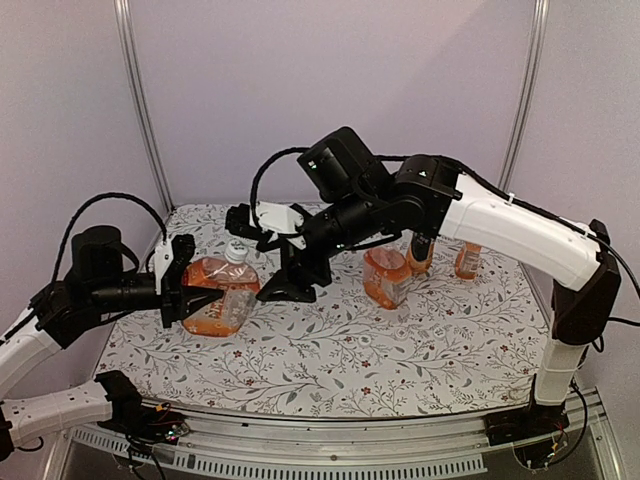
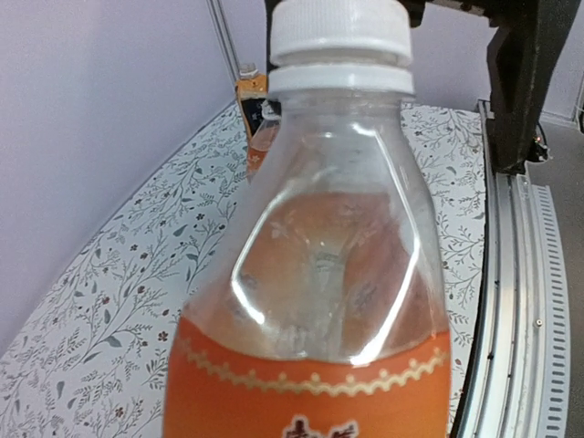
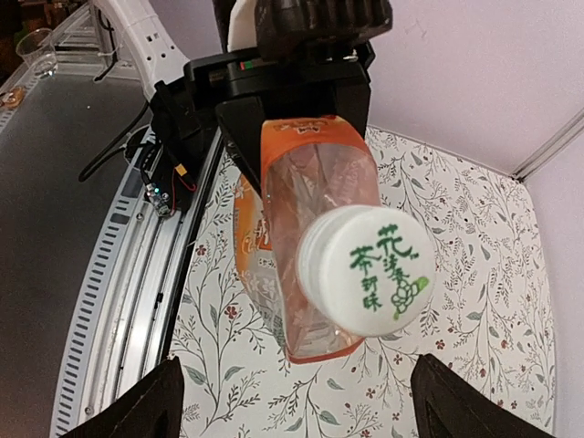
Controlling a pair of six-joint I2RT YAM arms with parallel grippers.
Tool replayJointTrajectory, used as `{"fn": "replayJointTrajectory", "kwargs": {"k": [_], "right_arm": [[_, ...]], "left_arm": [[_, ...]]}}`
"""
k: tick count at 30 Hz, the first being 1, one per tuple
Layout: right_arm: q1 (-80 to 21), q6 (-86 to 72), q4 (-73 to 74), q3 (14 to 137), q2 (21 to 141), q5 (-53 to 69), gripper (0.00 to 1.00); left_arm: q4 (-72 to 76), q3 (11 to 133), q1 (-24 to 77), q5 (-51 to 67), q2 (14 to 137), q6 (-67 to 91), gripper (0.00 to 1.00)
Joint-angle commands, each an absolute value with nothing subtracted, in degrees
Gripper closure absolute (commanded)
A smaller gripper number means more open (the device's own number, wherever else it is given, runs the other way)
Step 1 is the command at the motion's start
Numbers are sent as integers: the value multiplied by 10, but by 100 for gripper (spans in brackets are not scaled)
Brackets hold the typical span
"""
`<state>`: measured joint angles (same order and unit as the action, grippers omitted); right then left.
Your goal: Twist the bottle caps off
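My left gripper (image 1: 183,285) is shut on the body of a clear bottle of orange drink (image 1: 218,297), held tilted above the table's left side. Its white cap (image 1: 236,252) points up toward the right arm. In the left wrist view the bottle (image 2: 310,365) fills the frame, its cap (image 2: 339,32) at the top, and my own fingers are hidden. My right gripper (image 1: 260,255) is open wide just in front of the cap. In the right wrist view the cap (image 3: 379,269), printed in green, sits ahead of the spread fingertips (image 3: 137,411).
Three more bottles of orange drink stand at the back right: one (image 1: 385,277) in front, two (image 1: 420,255) (image 1: 467,260) partly behind the right arm. A metal rail (image 1: 330,455) runs along the table's near edge. Walls close the back and sides.
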<state>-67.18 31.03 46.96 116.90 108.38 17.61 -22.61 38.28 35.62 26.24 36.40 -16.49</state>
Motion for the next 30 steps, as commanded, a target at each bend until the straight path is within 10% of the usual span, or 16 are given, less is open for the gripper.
{"fn": "replayJointTrajectory", "kwargs": {"k": [1,12,30], "right_arm": [[-671,147,407,1178,1074,137,12],[-666,-239,421,1256,1150,41,34],[-652,-272,438,1315,1198,59,57]], "left_arm": [[-198,371,358,138,371,-207,70],[-150,360,388,2,392,-301,70],[-149,356,393,13,398,-303,69]]}}
